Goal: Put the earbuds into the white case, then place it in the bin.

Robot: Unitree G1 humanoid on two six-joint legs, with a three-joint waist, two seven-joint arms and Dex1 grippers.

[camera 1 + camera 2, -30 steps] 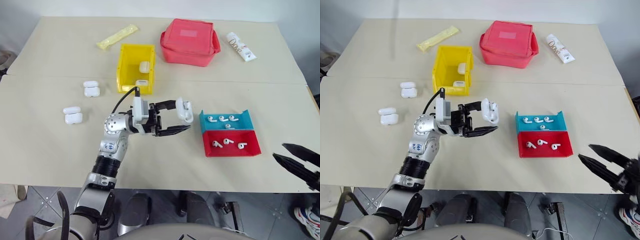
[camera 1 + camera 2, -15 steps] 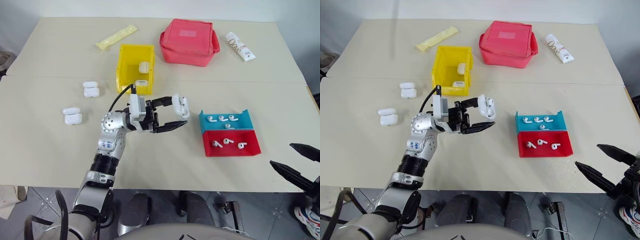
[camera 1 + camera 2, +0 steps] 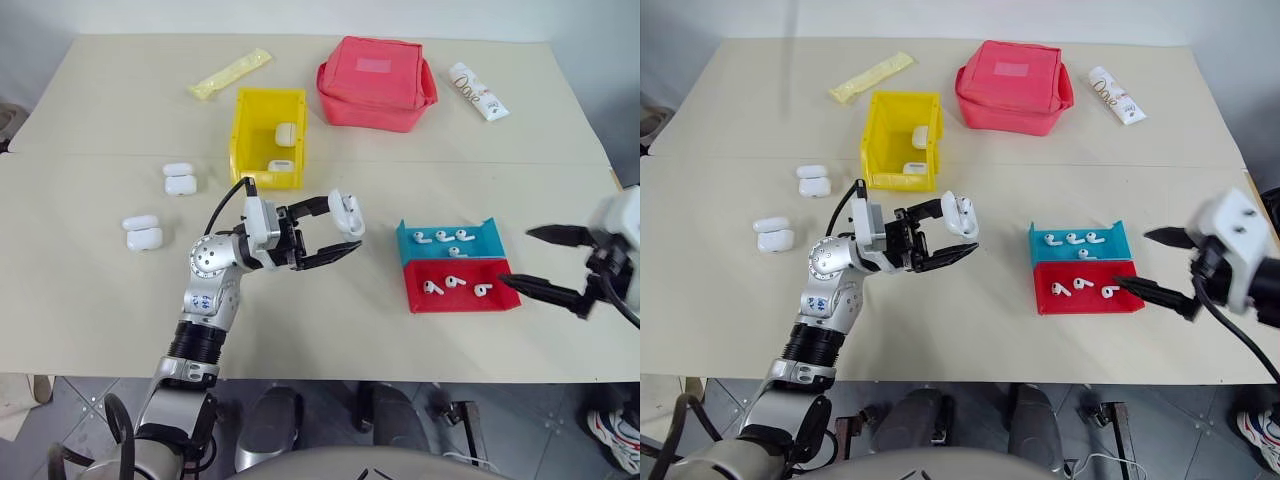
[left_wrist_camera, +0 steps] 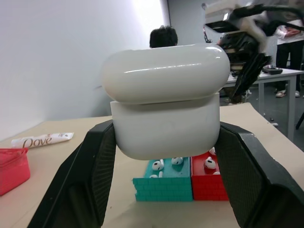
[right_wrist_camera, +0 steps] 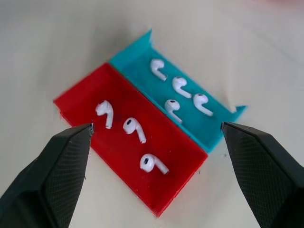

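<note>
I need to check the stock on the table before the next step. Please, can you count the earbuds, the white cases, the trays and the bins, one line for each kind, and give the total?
Earbuds: 8, that is 4 in the blue tray, 3 in the red tray and 1 in the case in the left gripper
White cases: 5, that is 2 in the yellow bin, 2 on the table, 1 in the left gripper
Trays: 2
Bins: 1
Total: 16

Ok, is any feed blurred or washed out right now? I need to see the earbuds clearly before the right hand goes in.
Right wrist view: earbuds crisp in the red tray and blue tray, no glare. Left wrist view: the white case is sharp with a soft highlight on its lid; the other gripper behind it is smeared and the top of the far wall is washed out. Head views: evenly lit, sharp.
</note>
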